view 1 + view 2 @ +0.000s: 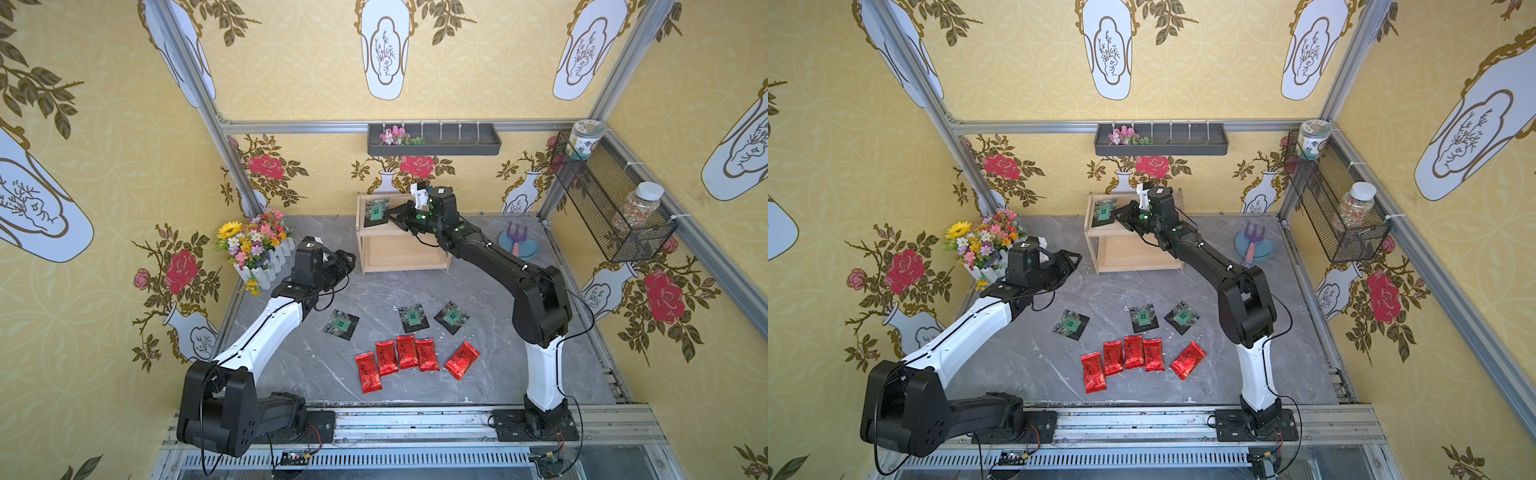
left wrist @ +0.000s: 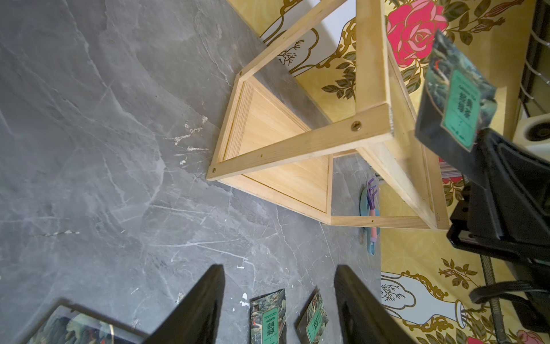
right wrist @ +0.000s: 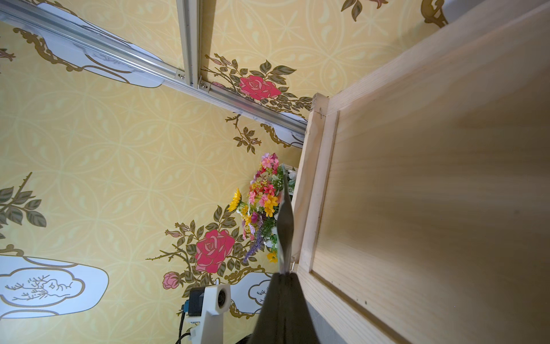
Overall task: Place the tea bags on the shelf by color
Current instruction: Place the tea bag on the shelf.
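A: Near edge of counter [image 1: 291, 374]?
B: Five red tea bags [image 1: 406, 352], shiny foil, dark script. Four sit side by side, edges touching or overlapping. Fifth red bag [image 1: 462, 360] is just to the right, apart, tilted.

A: Next row back?
B: Three black tea bags [image 1: 413, 318] flat on counter, green ctr emblem. One black bag [image 1: 341, 324] lies off to the left, other two near each other.

A: left jaws?
B: On left arm [image 1: 262, 332], hovering above counter btwn picket planter [image 1: 253, 249] w/ flowers and shelf [image 1: 399, 255]. Approx half open, gripping nothing. Left wrist view shows fingers [image 2: 202, 309] apart, counter and black bags seen past the gap.

A: right jaws?
B: Right arm [image 1: 490, 253] reaches across shelf front. Jaws closed on a corner of the fourth black tea bag [image 1: 376, 211], held tilted at left end of top tier. Right wrist view has it edge-on [image 3: 285, 226], just beside the tier's rim. Can't tell if it touches the board.

A: Farther back?
B: Blue plate [image 1: 530, 249] w/ purple garden fork [image 1: 514, 230], right of shelf. Dark grey wall tray [image 1: 457, 147] on back wall, pink sprig at one end. Black mesh basket [image 1: 590, 195] on right wall, two jars [image 1: 640, 208] in it.
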Motion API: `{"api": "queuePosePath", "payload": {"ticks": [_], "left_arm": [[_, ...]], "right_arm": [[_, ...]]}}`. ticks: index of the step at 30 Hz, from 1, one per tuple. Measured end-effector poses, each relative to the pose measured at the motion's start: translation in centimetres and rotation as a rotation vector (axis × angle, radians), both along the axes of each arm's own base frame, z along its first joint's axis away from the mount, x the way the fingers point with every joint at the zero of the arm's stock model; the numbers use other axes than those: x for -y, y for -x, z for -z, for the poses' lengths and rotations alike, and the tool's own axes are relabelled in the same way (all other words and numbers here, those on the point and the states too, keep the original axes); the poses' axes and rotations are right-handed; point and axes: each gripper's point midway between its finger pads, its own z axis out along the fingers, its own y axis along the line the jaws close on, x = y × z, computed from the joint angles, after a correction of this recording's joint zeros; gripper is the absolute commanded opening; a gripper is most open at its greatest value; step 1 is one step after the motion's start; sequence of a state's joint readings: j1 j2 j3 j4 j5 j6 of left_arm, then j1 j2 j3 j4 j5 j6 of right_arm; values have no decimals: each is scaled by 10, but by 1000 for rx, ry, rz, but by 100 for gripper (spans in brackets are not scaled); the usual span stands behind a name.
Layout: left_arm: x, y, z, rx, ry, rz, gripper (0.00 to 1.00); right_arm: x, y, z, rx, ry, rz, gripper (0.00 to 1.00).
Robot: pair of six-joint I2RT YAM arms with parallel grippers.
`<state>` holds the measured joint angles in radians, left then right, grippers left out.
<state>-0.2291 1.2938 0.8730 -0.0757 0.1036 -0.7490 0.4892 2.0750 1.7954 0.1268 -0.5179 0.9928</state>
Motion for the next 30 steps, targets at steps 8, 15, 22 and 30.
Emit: {"api": "queuePosePath", "payload": {"ticks": [8,15,22,30], "left_arm": [[-4,1,2,-1,-1,0,64],[-5,4,3,-3,4,2,65],[-5,6,2,0,6,3,65],[-8,7,2,2,7,-1,65]], "right_arm": [[-12,-8,18,-36,29,0,0],[-16,-9,22,-45,40,-6,3],[-16,-13,26,-46,58,-7,13],[-19,-18,28,-46,89,-15,26]]}}
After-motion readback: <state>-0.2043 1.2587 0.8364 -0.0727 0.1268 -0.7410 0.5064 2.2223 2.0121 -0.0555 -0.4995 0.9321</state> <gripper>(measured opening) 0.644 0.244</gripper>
